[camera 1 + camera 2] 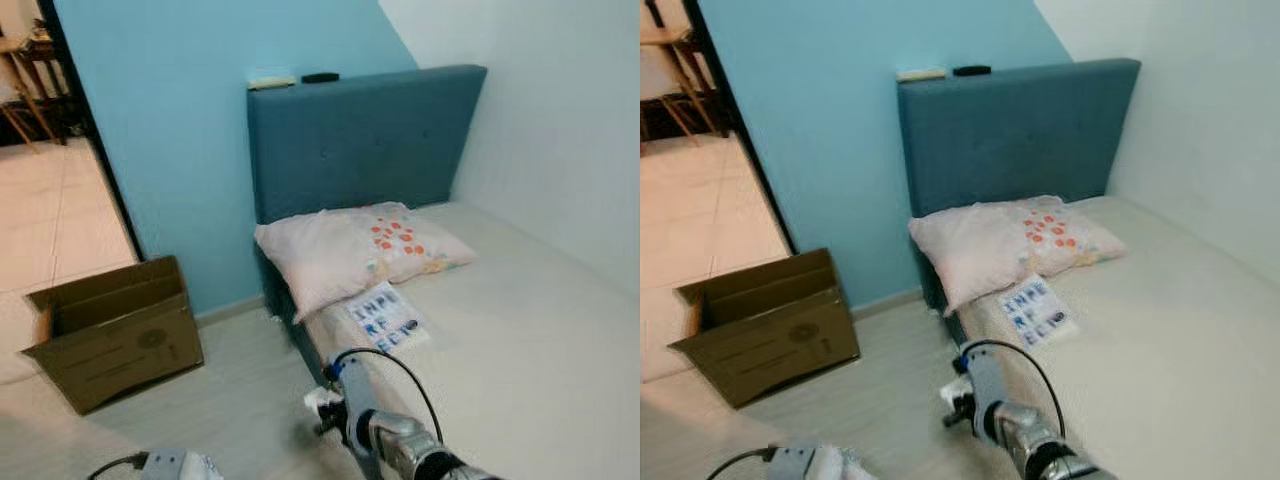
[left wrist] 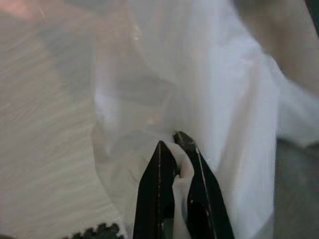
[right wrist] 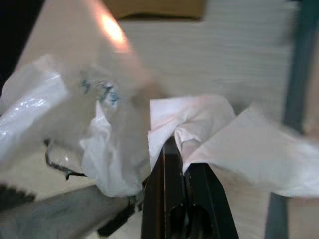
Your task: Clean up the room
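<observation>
Bedroom w/ blue wall and pale wood floor; doorway top-left opens onto a tiled area w/ wooden furniture legs. Bed sits in the corner, beige sheet, blue padded headboard against the wall. Two small items on top of the headboard: a pale flat one and a dark one, can't ID either. Pink pillow w/ orange spots lies at the head end, touching the headboard base. White book w/ blue letters lies on the mattress just below the pillow, near the bed's left edge. Open cardboard box stands on the floor left of the bed, near the wall, flaps up. Right arm reaches fwd low along the bed's left side, black cable looping over it; right gripper is clamped on a crumpled white tissue, fingers nearly together w/ the paper pinched between them. In the right wrist view a clear plastic bag hangs just beside the tissue, over the floor. Left gripper is low at bottom-left, fingers narrow, pinching a fold of that thin white bag film above the floor. Tissue and bag are near each other; can't tell if touching.
</observation>
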You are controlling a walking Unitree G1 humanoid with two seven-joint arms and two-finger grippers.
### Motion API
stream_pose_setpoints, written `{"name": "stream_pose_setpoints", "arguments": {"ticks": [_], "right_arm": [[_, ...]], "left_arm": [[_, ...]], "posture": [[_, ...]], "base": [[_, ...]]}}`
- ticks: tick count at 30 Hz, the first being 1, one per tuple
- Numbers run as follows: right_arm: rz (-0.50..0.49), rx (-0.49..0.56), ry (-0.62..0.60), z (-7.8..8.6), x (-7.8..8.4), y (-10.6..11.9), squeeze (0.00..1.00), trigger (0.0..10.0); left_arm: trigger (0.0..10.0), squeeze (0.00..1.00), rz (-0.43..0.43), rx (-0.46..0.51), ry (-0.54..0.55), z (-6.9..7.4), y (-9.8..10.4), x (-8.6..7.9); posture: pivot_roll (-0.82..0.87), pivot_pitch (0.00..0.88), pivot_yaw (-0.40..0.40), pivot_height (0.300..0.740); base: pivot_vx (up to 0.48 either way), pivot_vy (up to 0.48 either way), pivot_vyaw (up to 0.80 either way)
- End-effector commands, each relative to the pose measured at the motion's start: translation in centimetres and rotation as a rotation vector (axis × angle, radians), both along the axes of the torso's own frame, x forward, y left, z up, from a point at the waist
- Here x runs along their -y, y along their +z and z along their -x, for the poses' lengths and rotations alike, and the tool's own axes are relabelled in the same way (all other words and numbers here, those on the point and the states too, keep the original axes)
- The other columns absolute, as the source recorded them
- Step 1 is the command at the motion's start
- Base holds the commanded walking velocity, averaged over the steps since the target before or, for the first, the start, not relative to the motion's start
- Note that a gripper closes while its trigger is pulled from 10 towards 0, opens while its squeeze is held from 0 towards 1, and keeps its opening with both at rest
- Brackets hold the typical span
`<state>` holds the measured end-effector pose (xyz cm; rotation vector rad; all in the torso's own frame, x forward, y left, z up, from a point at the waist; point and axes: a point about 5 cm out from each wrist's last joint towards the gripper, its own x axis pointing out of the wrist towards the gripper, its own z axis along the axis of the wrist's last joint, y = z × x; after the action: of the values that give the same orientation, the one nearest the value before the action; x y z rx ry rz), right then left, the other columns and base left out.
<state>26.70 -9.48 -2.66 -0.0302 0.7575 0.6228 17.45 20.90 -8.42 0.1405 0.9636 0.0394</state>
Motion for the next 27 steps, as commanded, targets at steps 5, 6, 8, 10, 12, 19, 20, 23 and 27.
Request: {"name": "stream_pose_setpoints", "arguments": {"ticks": [5, 6, 8, 10, 12, 19, 20, 23, 27], "right_arm": [[0.012, -0.001, 0.014, 0.1, 0.0, -0.1, 0.0, 10.0], [0.012, 0.0, 0.018, 0.1, 0.0, -0.1, 0.0, 10.0], [0.013, 0.0, 0.021, 0.1, 0.0, -0.1, 0.0, 10.0], [0.02, 0.0, 0.029, 0.2, 0.0, -0.1, 0.0, 10.0], [0.032, 0.004, 0.04, 0.2, -0.1, -0.1, 0.0, 10.0], [0.039, 0.022, 0.074, 0.1, -0.4, 0.0, 0.0, 10.0], [0.044, 0.027, 0.091, 0.1, -0.5, 0.1, 0.0, 10.0], [0.057, 0.035, 0.122, 0.1, -0.7, 0.1, 0.0, 10.0], [0.061, 0.04, 0.12, 0.0, -0.8, 0.2, 0.0, 10.0]], "left_arm": [[10.0, 0.0, 0.022, 0.009, 0.034, -0.4, 0.1, 0.1], [10.0, 0.0, 0.023, 0.011, 0.033, -0.5, 0.2, 0.2], [10.0, 0.0, 0.022, 0.012, 0.031, -0.6, 0.2, 0.3], [10.0, 0.0, 0.021, 0.013, 0.022, -0.7, 0.2, 0.4], [10.0, 0.0, 0.018, 0.019, 0.018, -0.8, 0.3, 0.4], [10.0, 0.0, 0.016, 0.071, 0.054, -1.8, 0.9, -0.1], [10.0, 0.0, 0.016, 0.083, 0.063, -2.1, 1.1, -0.2], [10.0, 0.0, 0.023, 0.118, 0.085, -3.0, 1.6, -0.5], [10.0, 0.0, 0.03, 0.17, 0.09, -4.3, 2.5, -0.5]], "posture": [[0.04, 0.0, -0.037, 0.74], [0.04, 0.0, -0.037, 0.74], [0.04, 0.0, -0.037, 0.74], [0.04, 0.0, -0.039, 0.74], [0.04, 0.0, -0.04, 0.74], [0.05, 0.0, -0.046, 0.74], [0.05, 0.0, -0.047, 0.74], [0.06, 0.0, -0.049, 0.74], [0.06, 0.0, -0.049, 0.74]], "base": [[0.0, 0.0, 0.79], [0.0, 0.0, 0.79], [0.0, 0.0, 0.79], [0.0, 0.0, 0.79], [0.0, 0.0, 0.79], [0.304, 0.0, 0.59], [0.48, 0.0, 0.0], [0.48, 0.0, 0.22], [0.48, 0.0, 0.47]]}}
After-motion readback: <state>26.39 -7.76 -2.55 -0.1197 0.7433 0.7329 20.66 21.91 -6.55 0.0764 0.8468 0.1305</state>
